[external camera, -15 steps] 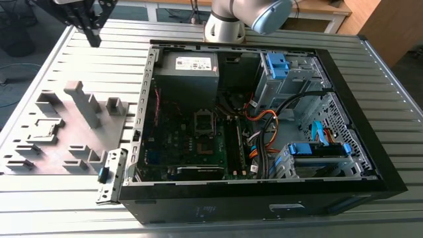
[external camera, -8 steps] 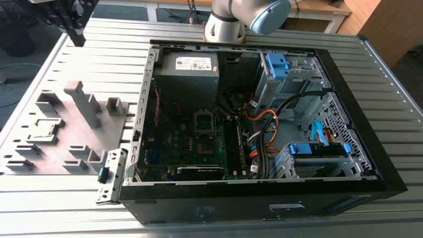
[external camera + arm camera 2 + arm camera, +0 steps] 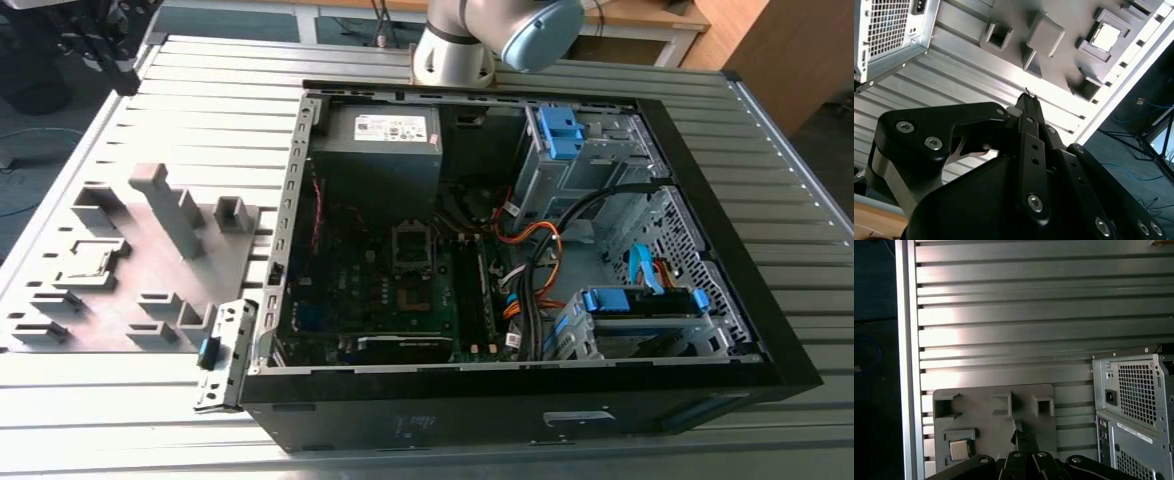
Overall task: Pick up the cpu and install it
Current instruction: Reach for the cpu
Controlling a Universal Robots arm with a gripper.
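Observation:
The cpu (image 3: 959, 450) is a small silver-grey square chip lying flat in a square pocket of the grey holder tray (image 3: 994, 425); the second wrist view shows the cpu (image 3: 1105, 36) in the same pocket. My gripper (image 3: 1029, 97) hangs above the slatted table, apart from the tray, its black fingers shut together with nothing between them. In the first wrist view the gripper (image 3: 1019, 436) tips sit over the tray's middle, to one side of the chip. The open computer case (image 3: 747, 330) lies on its side, and the motherboard's socket (image 3: 414, 245) is exposed inside.
The grey holder tray (image 3: 134, 270) with upright blocks lies at the exterior view's left of the case. Orange and black cables (image 3: 534, 260), blue drive bays (image 3: 641, 300) and a power supply (image 3: 380, 140) crowd the case interior. The arm's body (image 3: 494, 40) stands behind the case.

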